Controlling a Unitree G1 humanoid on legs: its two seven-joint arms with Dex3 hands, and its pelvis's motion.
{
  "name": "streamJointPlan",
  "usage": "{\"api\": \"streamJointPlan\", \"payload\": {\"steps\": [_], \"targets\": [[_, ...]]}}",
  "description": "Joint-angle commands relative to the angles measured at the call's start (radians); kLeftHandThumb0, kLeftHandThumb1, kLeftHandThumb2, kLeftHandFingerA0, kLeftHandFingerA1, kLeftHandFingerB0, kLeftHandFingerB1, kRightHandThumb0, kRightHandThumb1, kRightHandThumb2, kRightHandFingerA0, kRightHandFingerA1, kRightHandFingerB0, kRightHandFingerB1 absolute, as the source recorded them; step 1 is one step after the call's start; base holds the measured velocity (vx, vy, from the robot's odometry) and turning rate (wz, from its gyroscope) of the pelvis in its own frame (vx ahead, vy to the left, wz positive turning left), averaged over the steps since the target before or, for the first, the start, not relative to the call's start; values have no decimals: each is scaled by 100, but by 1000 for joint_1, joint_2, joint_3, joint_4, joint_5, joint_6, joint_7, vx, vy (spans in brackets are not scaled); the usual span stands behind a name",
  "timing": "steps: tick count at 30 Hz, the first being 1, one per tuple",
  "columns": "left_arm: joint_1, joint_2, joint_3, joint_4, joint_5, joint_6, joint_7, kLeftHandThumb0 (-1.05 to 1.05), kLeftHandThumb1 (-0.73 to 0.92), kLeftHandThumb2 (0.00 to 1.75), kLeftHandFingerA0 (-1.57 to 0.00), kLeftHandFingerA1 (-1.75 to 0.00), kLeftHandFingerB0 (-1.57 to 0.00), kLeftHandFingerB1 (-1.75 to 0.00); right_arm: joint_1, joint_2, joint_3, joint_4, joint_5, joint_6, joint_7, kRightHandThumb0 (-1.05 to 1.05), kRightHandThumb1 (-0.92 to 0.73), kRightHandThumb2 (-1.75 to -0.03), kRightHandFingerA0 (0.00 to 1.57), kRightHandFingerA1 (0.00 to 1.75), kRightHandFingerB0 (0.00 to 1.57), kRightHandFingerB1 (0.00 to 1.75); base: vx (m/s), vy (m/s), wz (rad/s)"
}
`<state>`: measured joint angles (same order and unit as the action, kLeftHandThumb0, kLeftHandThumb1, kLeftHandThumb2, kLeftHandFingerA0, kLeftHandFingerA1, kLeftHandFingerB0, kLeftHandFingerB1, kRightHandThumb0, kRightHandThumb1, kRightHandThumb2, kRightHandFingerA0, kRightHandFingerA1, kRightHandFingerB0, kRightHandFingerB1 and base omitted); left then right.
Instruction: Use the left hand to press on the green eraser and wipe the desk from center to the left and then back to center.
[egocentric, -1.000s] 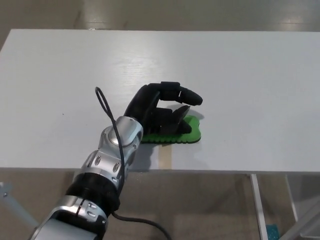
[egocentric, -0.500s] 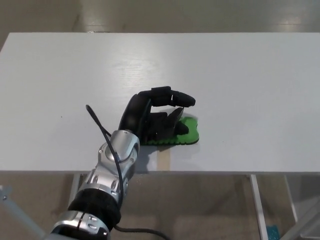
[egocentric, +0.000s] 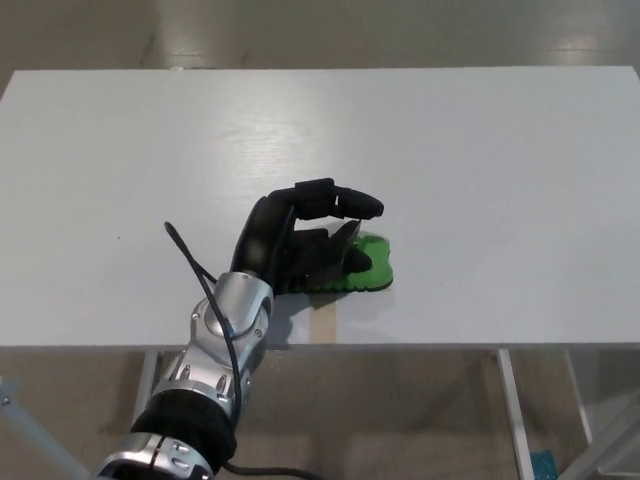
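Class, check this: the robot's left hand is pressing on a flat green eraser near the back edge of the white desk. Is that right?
Not quite. The head view shows the black left hand on the flat green eraser near the front edge of the white desk, the edge closest to the robot, not the back edge. The rest holds.

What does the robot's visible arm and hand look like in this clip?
Only the left arm shows. The left hand is glossy black with thick jointed fingers. The forearm is silver metal with black joint rings, and a thin black cable loops along it.
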<state>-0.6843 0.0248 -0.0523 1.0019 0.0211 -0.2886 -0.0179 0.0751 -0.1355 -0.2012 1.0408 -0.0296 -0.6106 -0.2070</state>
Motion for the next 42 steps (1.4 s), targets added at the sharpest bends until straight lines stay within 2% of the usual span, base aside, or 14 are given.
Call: {"api": "streamJointPlan", "payload": {"steps": [1,10,18,23,26,28,34,36,42], "targets": [[76,86,27,40,7,52,-36,-20,82,65,-106,-78,-90,-73,12,-2,6,1,-5,4,-10,-46,-78,-65,65,43,58,38,0,0,0],[71,229,135,64,-54,47,-100,-20,81,64,-106,-76,-92,-72,8,4,-1,25,7,-5,-7,-45,-78,-64,66,43,60,39,0,0,0],[53,319,185,114,-66,47,-116,-20,80,64,-106,-75,-92,-72,18,10,-1,40,6,-14,-11,-45,-78,-64,67,44,62,39,0,0,0],[32,384,225,168,-89,47,-142,-19,81,62,-107,-74,-92,-69,11,12,-6,42,14,-6,-2,-45,-78,-64,67,46,64,40,0,0,0],[39,448,262,211,-104,35,-151,-19,81,63,-106,-71,-94,-60,4,7,-7,36,16,-4,5,-45,-78,-64,67,46,65,40,0,0,0],[42,471,291,238,-125,45,-164,-14,80,65,-106,-71,-91,-62,-1,9,-12,37,24,-2,12,-45,-78,-64,68,47,65,40,0,0,0],[41,501,309,272,-118,61,-154,-12,81,65,-105,-69,-90,-62,-13,1,-16,32,24,11,13,-46,-78,-64,68,47,66,40,0,0,0],[50,517,317,284,-116,62,-145,-24,76,65,-116,-69,-98,-64,-20,-1,-9,44,9,15,-6,-45,-78,-64,68,47,65,40,0,0,0],[52,518,311,297,-105,61,-142,-25,76,63,-116,-70,-99,-66,-14,-1,-9,47,10,5,-7,-45,-78,-64,68,47,65,40,0,0,0]]}}
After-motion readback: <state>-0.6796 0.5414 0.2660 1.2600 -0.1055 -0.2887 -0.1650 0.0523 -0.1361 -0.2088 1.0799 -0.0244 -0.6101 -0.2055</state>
